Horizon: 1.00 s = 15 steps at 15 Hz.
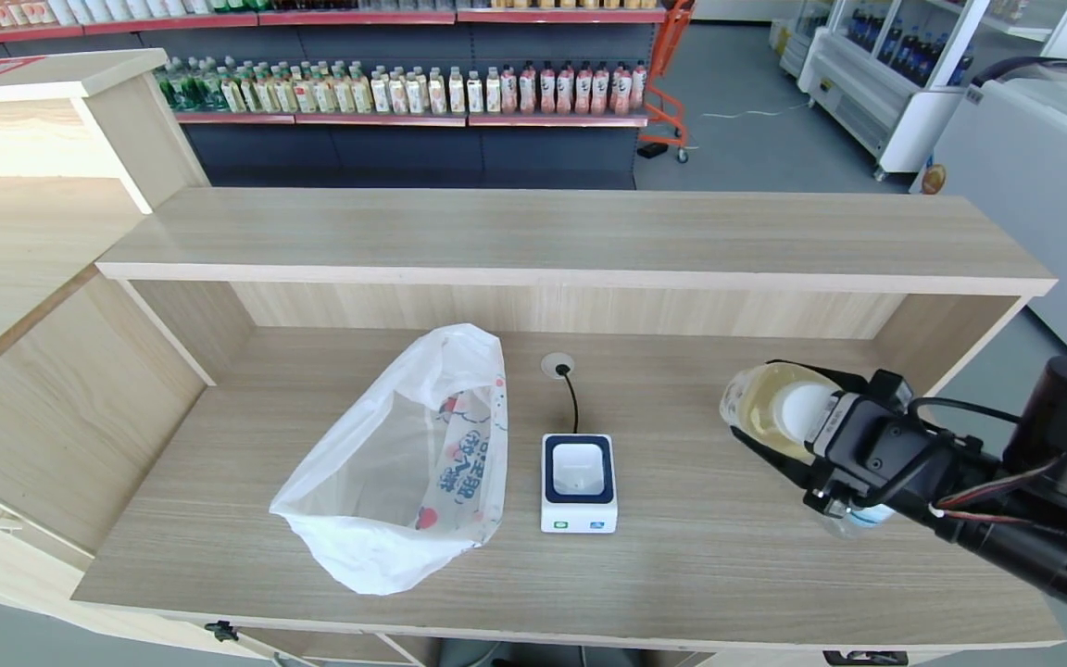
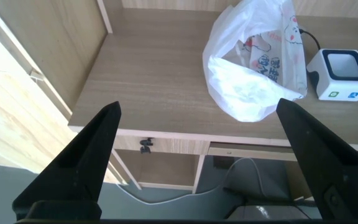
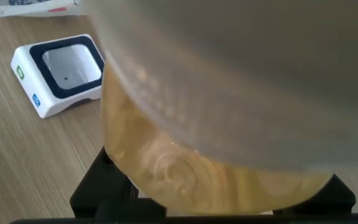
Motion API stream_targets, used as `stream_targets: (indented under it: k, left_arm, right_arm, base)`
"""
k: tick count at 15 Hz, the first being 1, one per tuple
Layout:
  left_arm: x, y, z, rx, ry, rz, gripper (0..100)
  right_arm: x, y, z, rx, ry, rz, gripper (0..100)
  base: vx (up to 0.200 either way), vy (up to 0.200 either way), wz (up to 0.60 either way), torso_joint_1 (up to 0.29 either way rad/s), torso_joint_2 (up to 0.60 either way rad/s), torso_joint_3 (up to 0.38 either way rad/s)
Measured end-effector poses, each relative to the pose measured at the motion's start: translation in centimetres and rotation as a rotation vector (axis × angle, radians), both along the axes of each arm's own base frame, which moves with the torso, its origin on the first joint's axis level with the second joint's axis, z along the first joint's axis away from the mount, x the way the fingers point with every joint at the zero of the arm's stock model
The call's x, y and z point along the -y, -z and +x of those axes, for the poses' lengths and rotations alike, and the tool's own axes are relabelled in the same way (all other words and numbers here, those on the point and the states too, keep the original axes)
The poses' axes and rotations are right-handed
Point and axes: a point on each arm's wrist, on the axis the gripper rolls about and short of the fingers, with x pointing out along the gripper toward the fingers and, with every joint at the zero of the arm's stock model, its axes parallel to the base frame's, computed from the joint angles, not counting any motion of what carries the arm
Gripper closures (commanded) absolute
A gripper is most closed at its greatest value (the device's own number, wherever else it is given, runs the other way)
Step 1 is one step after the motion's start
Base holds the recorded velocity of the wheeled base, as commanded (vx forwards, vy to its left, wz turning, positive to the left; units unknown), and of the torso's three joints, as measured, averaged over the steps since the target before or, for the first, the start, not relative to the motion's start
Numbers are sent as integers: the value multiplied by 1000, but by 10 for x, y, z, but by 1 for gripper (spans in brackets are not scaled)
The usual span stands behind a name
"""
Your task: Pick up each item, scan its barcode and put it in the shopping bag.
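The right hand (image 1: 788, 421) pinches a bottle (image 1: 754, 400) of yellowish liquid and holds it over the right end of the tabletop (image 1: 682, 574), clear of the surface. The bottle looks tilted. One rounded end points toward the far left, and a separate clear item shows past the hand on the near side. I cannot tell where its barcode sits.

The scanner (image 1: 578, 482) stands to the left of the bottle, near the middle of the tabletop, with its window facing up. The right arm is plainly the nearer one. Judging from this, the next move is a short sideways carry that turns the label down over that window.

The shopping bag (image 1: 404, 472) lies just beside the scanner on its far-left side, slumped with its mouth gaping. The scanner's cable (image 1: 572, 398) runs back to a hole at the rear, out of the carry path. Nothing stands between the bottle and the scanner.

The left hand (image 2: 199, 109) hangs spread and empty off the near left edge.
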Motion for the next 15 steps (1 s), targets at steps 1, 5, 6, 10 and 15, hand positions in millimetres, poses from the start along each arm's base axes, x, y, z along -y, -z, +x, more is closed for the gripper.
stream_targets:
  k: [1, 5, 6, 10, 15]
  left_arm:
    - [0, 0, 0, 0, 0, 0, 0]
    - [0, 0, 0, 0, -1, 0, 0]
    - [0, 0, 0, 0, -2, 0, 0]
    - [0, 0, 0, 0, 0, 0, 0]
    - [0, 0, 0, 0, 0, 1, 0]
  right_arm:
    - [0, 1, -1, 10, -2, -23, 100]
    - [-1, 3, -4, 31, -32, -60, 100]
    - [-1, 3, -4, 30, -32, -61, 100]
    - [0, 2, -4, 32, -31, -59, 100]
    - [0, 2, -4, 31, -32, -59, 100]
  base:
    - [0, 0, 0, 0, 0, 0]
    - [0, 0, 0, 0, 0, 0]
    - [0, 0, 0, 0, 0, 0]
    - [0, 0, 0, 0, 0, 0]
    - [0, 120, 0, -2, -1, 1]
